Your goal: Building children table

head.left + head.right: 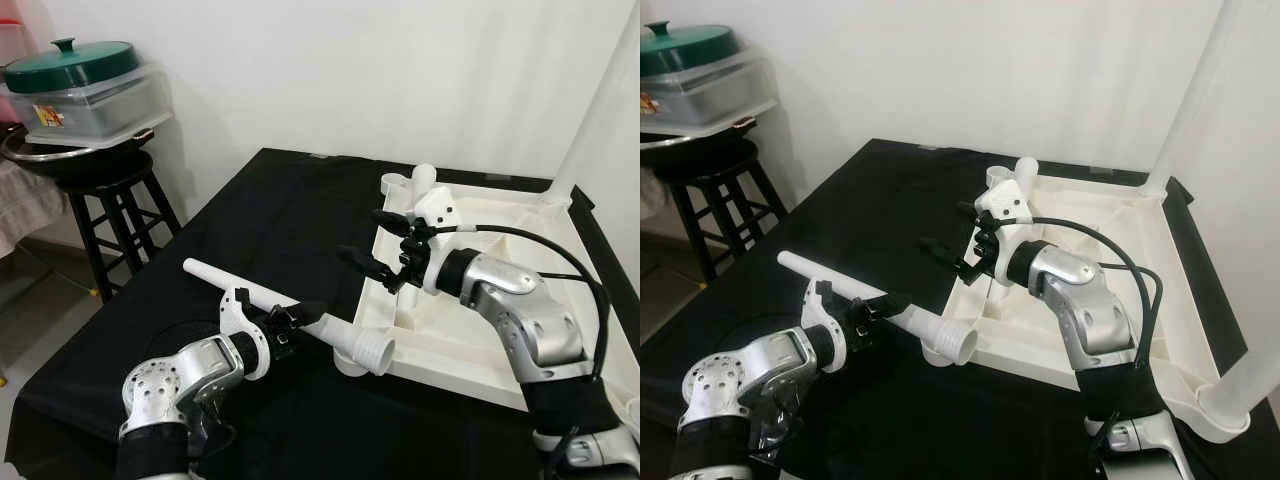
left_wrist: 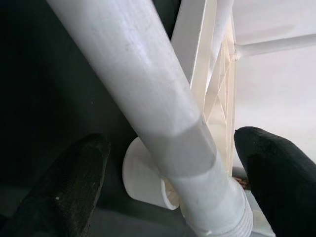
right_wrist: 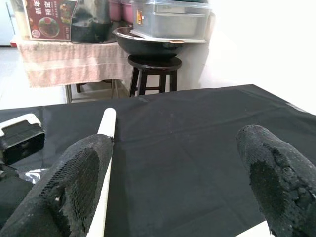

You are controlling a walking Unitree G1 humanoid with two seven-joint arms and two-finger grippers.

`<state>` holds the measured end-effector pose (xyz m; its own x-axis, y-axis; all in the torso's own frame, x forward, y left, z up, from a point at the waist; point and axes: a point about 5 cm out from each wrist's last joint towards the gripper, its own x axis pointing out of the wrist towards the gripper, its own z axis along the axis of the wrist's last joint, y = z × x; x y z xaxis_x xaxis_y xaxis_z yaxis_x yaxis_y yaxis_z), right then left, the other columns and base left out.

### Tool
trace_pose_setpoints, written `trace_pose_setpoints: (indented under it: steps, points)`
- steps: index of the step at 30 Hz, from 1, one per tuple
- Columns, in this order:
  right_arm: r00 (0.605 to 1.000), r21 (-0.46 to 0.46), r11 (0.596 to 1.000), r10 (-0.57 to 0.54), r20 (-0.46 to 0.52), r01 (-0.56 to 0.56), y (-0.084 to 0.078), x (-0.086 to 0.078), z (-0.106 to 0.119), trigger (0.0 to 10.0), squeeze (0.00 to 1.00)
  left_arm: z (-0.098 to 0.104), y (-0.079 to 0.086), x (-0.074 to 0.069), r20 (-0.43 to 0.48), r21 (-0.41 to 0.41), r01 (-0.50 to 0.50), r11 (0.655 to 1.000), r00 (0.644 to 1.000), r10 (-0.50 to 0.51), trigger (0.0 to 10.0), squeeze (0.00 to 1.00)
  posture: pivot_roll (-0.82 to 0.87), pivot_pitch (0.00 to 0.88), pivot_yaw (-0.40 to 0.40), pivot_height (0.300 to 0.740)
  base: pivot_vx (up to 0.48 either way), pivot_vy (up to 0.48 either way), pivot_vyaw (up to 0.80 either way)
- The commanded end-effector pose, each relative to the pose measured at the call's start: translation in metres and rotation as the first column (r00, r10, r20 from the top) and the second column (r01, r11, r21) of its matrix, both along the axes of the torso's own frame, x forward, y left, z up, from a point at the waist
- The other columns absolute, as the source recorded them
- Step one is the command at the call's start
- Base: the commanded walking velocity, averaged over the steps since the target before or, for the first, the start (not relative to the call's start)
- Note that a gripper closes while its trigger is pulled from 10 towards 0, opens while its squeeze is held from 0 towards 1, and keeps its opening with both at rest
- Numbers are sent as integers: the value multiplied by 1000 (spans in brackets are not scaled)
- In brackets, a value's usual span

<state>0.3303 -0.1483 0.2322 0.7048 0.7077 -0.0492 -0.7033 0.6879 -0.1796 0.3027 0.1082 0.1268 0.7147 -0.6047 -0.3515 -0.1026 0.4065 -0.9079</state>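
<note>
Fingers of the left gripper [image 1: 300, 318] stand open around the white table leg [image 1: 262, 297] partway along its length, and the leg's threaded end [image 1: 372, 350] sits beside the near corner socket [image 1: 352, 362] of the upturned white tabletop [image 1: 480, 330], which lies on the black-draped bench [image 1: 200, 250]; the right gripper [image 1: 375, 245] hovers over the tabletop's left edge with its fingers spread and empty. From the right eye, a fitted leg [image 1: 1185, 110] already stands at the far corner and another rises from the nearest corner post [image 1: 1250, 385]. Along the left wrist, both black fingers [image 2: 69, 192] flank the smooth tube just above its threaded collar, not touching it. Along the right wrist, the fingers [image 3: 79, 182] stand wide apart with nothing between them, the leg's free end [image 3: 107, 118] lying beyond over the cloth. Such a hollow plastic tube is likely light, stiff and slick, so a hold near the collar should steer the threads best. White walls enclose the room; a wooden stool [image 1: 115, 205] carries a pan and a green-lidded container [image 1: 75, 85].
</note>
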Motion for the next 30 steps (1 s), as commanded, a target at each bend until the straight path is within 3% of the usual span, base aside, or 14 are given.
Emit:
trace_pose_setpoints:
  steps: [1,18,30]
  points:
    - [1000,14,1000,7,1,-7,2,-2,1,10000,0,0,0,3,-3,-5,-19,1000,1000,19,10000,0,-6,2,39,740,0,0,0]
    - [1000,17,1000,5,11,-5,3,-2,4,10000,0,-7,-15,15,-34,-41,-40,998,999,39,10000,0,-18,0,34,740,0,0,0]
    - [1000,21,1000,0,18,0,3,-3,7,10000,0,-12,-22,35,-57,-15,-110,994,992,109,10000,0,-34,2,34,740,0,0,0]
